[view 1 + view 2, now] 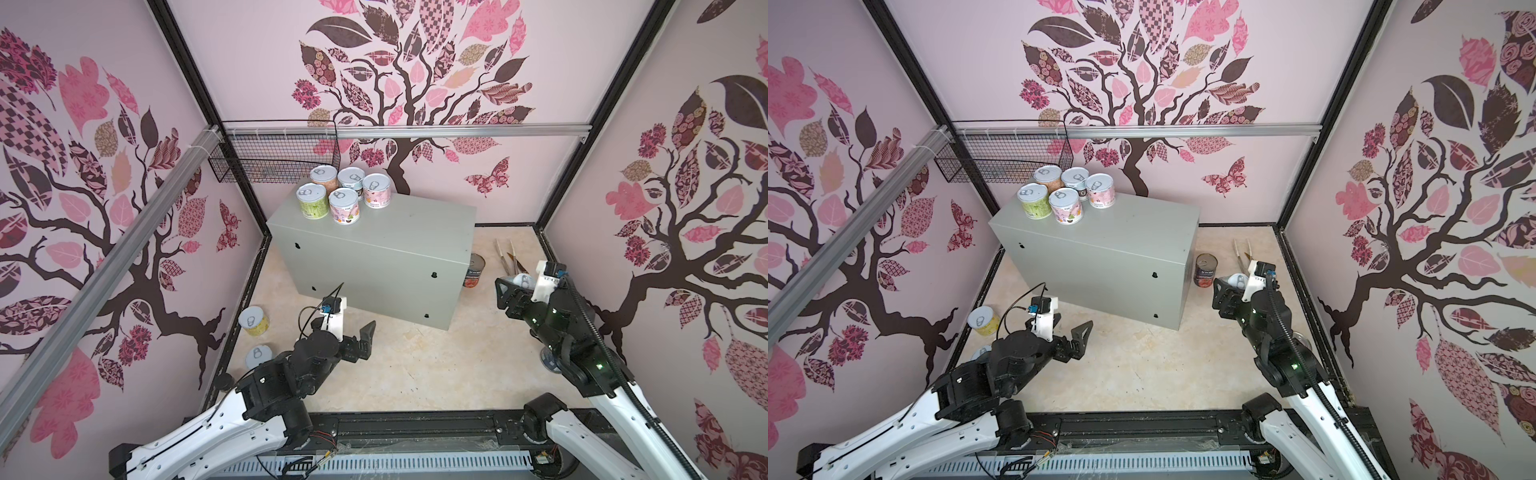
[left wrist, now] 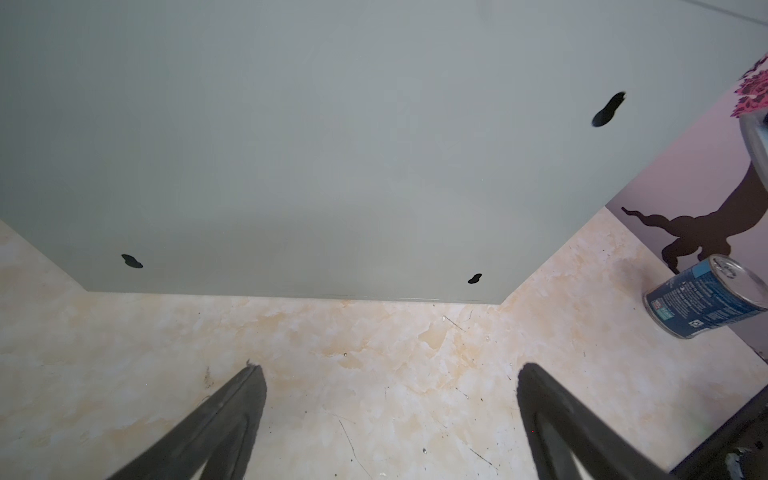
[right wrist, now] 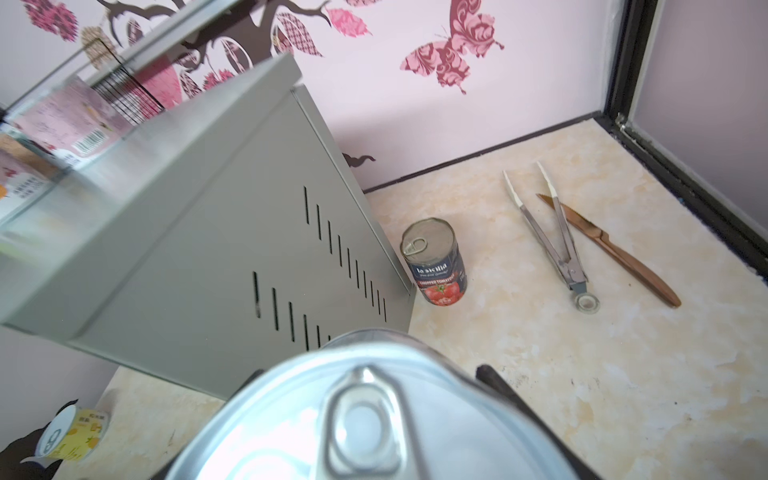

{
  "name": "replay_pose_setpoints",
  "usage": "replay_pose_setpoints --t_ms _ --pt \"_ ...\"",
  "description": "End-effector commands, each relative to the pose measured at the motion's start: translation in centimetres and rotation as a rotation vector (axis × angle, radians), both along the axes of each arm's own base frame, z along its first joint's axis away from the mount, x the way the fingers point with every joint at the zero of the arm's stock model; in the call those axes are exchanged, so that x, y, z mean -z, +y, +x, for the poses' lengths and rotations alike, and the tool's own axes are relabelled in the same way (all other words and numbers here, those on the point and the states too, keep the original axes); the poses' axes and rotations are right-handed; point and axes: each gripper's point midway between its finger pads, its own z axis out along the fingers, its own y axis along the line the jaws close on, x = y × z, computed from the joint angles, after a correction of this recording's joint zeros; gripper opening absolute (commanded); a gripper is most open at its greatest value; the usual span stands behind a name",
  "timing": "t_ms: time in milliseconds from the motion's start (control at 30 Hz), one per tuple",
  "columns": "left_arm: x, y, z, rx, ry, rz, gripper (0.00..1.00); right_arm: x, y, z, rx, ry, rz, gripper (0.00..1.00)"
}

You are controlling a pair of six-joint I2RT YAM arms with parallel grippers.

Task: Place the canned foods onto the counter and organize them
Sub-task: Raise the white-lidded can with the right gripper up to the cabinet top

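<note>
Jaws of the right gripper (image 1: pixel 519 282) are standing part-way apart and clamping a short can (image 3: pixel 374 419) by its sides. Its pale pull-tab lid is facing up toward the wrist camera, so its long axis is running roughly upright (label colour not readable). Jaws of the left gripper (image 2: pixel 390 415) are gaping wide and gripping nothing, hanging well above the floor (image 1: pixel 415 357) just before the counter's front face.

The counter (image 1: pixel 395 245) is lying to the left of the loaded jaws and somewhat beyond them. The right arm is sitting nearer its bare right half. On the far left corner of its top, five short cans (image 1: pixel 344 198) are clustering close together.

A tomato can (image 3: pixel 436 266) is standing upright just beside the counter's right end. A yellow can (image 1: pixel 253 321) and a blue-labelled can (image 2: pixel 702 303) are waiting off its left end, nearer the left arm. Tongs (image 3: pixel 552 232) and a knife (image 3: pixel 611 249) are lying crossed beyond the right gripper.

Judgement: the coming move is turning on carrying the held can leftward over the counter's right edge, axis kept upright.
</note>
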Motion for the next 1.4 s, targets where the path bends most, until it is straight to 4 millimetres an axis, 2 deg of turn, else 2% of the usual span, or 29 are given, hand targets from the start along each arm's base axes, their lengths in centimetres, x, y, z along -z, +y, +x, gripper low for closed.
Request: replay_pose_setpoints --t_ms 0,133,233,400,600,733,900,1033,1167,1333,1367 --pt "-1.7 0.4 -0.6 0.042 0.014 -0.013 0.98 -4.0 1.4 -0.9 -0.113 -0.07 -0.021 0.64" --pt "-3.6 1.3 -0.7 0.05 0.006 -0.072 0.98 -5.6 3.3 -0.9 -0.218 -0.066 -0.028 0.64" --pt "-4.7 2.1 -0.7 0.041 -0.017 -0.054 0.98 -7.2 4.3 -0.8 -0.275 -0.071 -0.044 0.64" --pt "-5.9 3.5 -0.3 -0.003 -0.08 0.004 0.98 -10.2 5.5 -0.3 -0.342 -0.082 -0.086 0.64" --pt "-6.4 3.6 0.4 -0.019 -0.095 0.018 0.98 -13.1 6.6 0.9 -0.385 -0.08 -0.113 0.63" --pt "-5.4 3.3 1.7 -0.005 -0.046 -0.027 0.98 -14.4 7.8 2.2 -0.417 -0.073 -0.108 0.6" --pt "-3.8 4.4 3.9 -0.027 0.043 -0.143 0.98 -16.2 9.1 4.2 -0.438 -0.08 -0.108 0.59" --pt "-2.4 4.3 4.6 -0.042 0.077 -0.183 0.98 -16.9 10.8 5.9 -0.436 -0.086 -0.145 0.59" --pt "-0.3 4.2 5.0 -0.056 0.109 -0.188 0.98 -17.2 13.5 8.0 -0.45 -0.081 -0.191 0.59" --pt "0.3 5.4 5.0 -0.099 0.108 -0.11 0.98 -16.9 17.4 10.5 -0.506 -0.056 -0.22 0.59" --pt "0.4 5.7 5.0 -0.115 0.111 -0.1 0.98 -16.2 18.4 11.0 -0.517 -0.041 -0.237 0.59"
